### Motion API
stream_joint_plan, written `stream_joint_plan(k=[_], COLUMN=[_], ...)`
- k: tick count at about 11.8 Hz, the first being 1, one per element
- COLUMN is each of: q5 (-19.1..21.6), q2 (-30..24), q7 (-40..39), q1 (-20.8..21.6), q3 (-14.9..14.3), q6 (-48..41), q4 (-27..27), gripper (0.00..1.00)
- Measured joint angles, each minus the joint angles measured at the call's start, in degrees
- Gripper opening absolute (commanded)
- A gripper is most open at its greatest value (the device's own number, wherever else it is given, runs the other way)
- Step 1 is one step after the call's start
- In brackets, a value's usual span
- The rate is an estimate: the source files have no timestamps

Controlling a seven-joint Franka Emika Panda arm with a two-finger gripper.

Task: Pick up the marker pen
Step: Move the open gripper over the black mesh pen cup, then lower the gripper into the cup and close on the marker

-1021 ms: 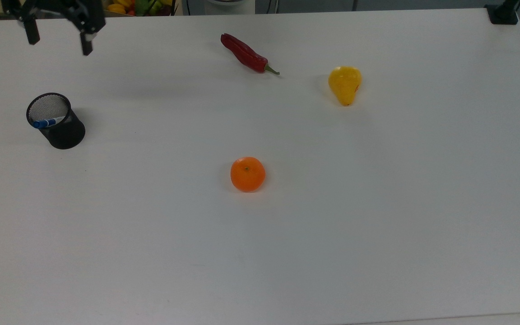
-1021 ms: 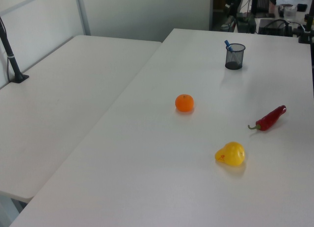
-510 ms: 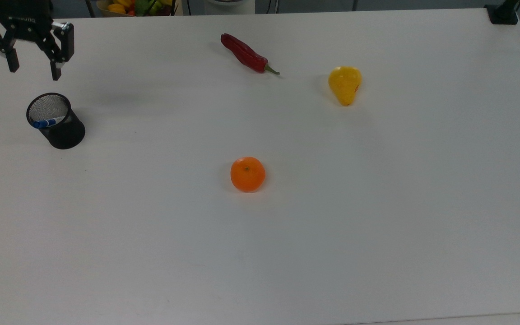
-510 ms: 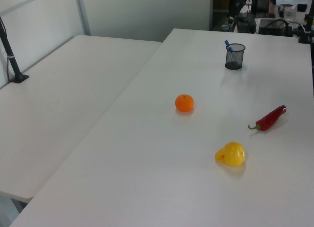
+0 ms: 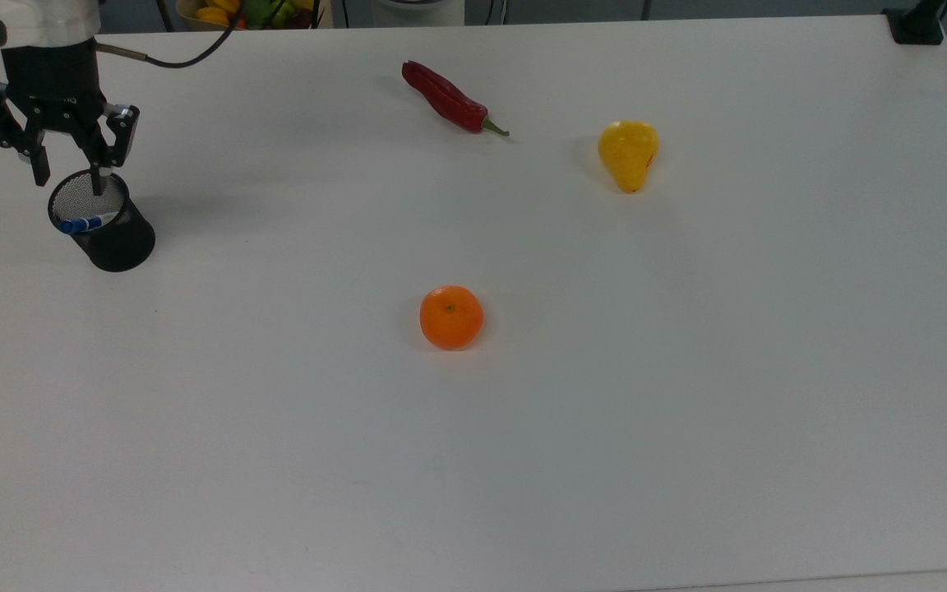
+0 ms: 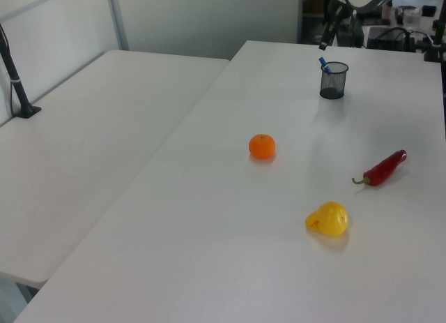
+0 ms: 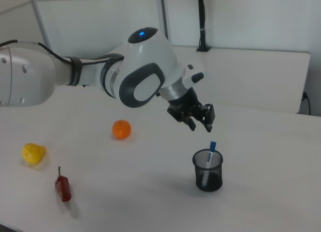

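Observation:
The marker pen (image 5: 89,222) stands slanted in a black mesh cup (image 5: 108,234) near the top view's left edge, blue cap up. In the right view the marker pen (image 7: 211,153) pokes out above the rim of the cup (image 7: 207,172). My gripper (image 5: 70,181) hangs open just above the cup's far rim, with nothing between its fingers. In the right view the gripper (image 7: 200,126) hovers a little above the cap, apart from it. The left view has the cup (image 6: 333,81) at the far end of the table and the blue cap (image 6: 323,61) beneath a dark finger (image 6: 325,40).
On the white table (image 5: 687,411) lie a red chili (image 5: 447,99), a yellow pear (image 5: 628,154) and an orange (image 5: 451,317), all well away from the cup. A bowl of fruit (image 5: 243,12) sits past the far edge. A black post base (image 5: 916,25) occupies the top view's far right corner.
The gripper moved from the far left corner toward the cup, turned to face it and came down, and now hangs over its rim. Marker, cup and fruit stayed put.

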Motion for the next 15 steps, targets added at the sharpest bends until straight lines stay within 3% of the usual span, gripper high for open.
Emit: stream_joint_plan(k=[10, 15], q5=[0.0, 0.0], q2=[6.87, 7.15], q7=[-2.17, -3.44], q1=[-2.39, -2.39], q3=[-0.02, -0.02], q6=[8.33, 8.33], q4=[-0.12, -0.66], gripper=[0.47, 0.18])
